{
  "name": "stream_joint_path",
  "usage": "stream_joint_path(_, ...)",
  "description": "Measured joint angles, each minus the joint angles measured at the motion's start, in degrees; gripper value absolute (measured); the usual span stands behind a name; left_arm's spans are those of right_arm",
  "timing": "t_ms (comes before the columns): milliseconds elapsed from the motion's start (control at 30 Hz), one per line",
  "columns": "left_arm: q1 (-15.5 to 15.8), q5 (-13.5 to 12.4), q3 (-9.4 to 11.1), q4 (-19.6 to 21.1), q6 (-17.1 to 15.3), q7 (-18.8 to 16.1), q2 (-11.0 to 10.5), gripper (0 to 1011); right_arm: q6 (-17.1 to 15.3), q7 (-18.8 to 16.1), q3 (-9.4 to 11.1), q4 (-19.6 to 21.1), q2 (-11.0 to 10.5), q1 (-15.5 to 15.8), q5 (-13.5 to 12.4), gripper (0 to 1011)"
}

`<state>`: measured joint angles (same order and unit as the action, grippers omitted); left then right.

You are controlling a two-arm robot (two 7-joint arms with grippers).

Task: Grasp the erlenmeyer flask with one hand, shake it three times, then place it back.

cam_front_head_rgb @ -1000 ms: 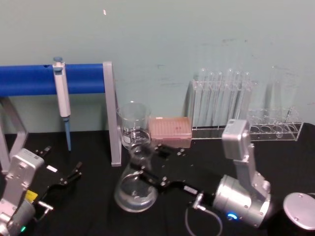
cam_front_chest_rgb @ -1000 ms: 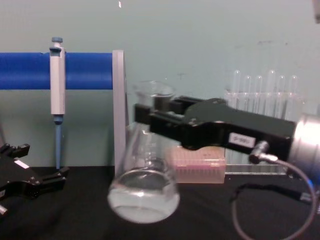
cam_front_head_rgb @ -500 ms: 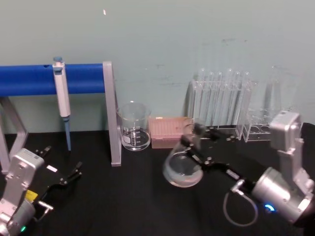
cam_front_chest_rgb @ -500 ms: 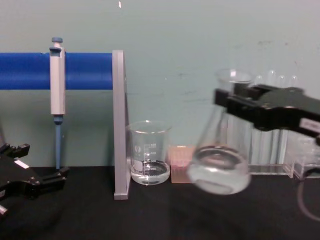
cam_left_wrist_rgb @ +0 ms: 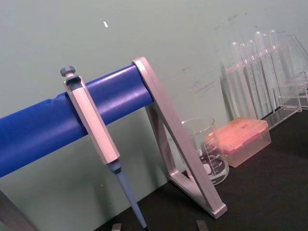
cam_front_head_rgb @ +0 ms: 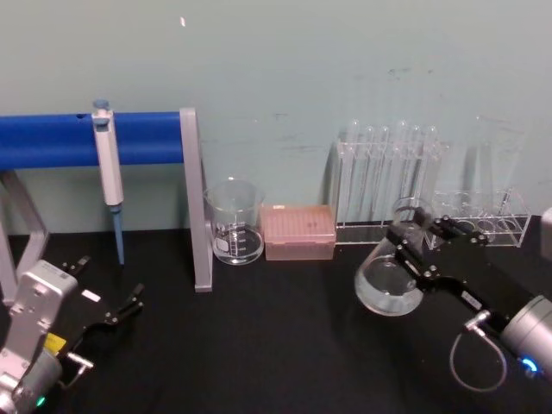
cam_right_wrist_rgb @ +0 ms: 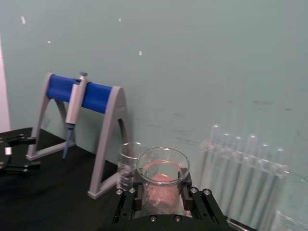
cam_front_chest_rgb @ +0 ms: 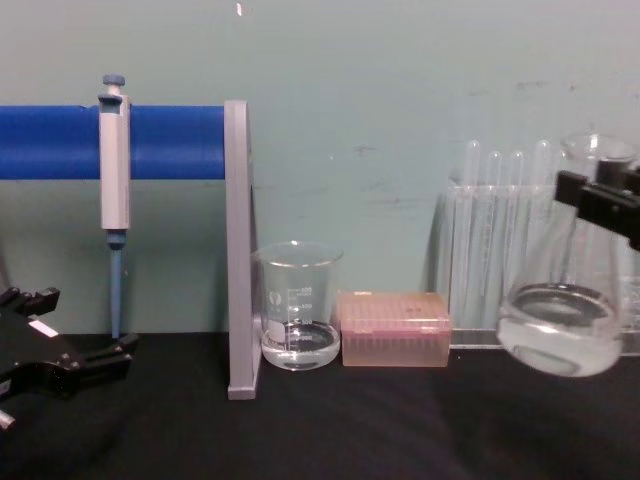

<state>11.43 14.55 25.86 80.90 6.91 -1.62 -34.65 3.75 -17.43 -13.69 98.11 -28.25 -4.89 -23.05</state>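
Note:
The erlenmeyer flask (cam_front_head_rgb: 388,286) is clear glass with a little liquid in its wide base. It hangs tilted at the right side of the black table, in front of the test tube rack. My right gripper (cam_front_head_rgb: 420,233), the hand, is shut on the flask's neck. From the chest view the flask (cam_front_chest_rgb: 562,335) sits at the right edge, with the right gripper (cam_front_chest_rgb: 600,200) clamped just under its rim. The right wrist view looks down into the flask's mouth (cam_right_wrist_rgb: 162,155), which sits between the fingers (cam_right_wrist_rgb: 137,196). My left gripper (cam_front_head_rgb: 112,278) rests open at the near left, well away from it.
A blue bar stand (cam_front_head_rgb: 191,203) holds a pipette (cam_front_head_rgb: 109,168) at the left. A glass beaker (cam_front_head_rgb: 234,226) and a pink tip box (cam_front_head_rgb: 298,230) stand by the wall. Test tube racks (cam_front_head_rgb: 388,177) line the back right, just behind the flask.
The right gripper has swung the flask from in front of the beaker rightward across the table to the test tube rack. The left arm has not moved.

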Motion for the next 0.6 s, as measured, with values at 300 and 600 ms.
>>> stream_joint_path(300,0.0,0.0,0.0,0.0,0.0,0.0,0.0,1001,-0.3,0.0,2.2,0.8,0.4,1.6,0.6,449)
stream_joint_path(600,0.0,0.0,0.0,0.0,0.0,0.0,0.0,1001,-0.8,-2.7,1.8,0.7,1.6,1.1,1.0,449)
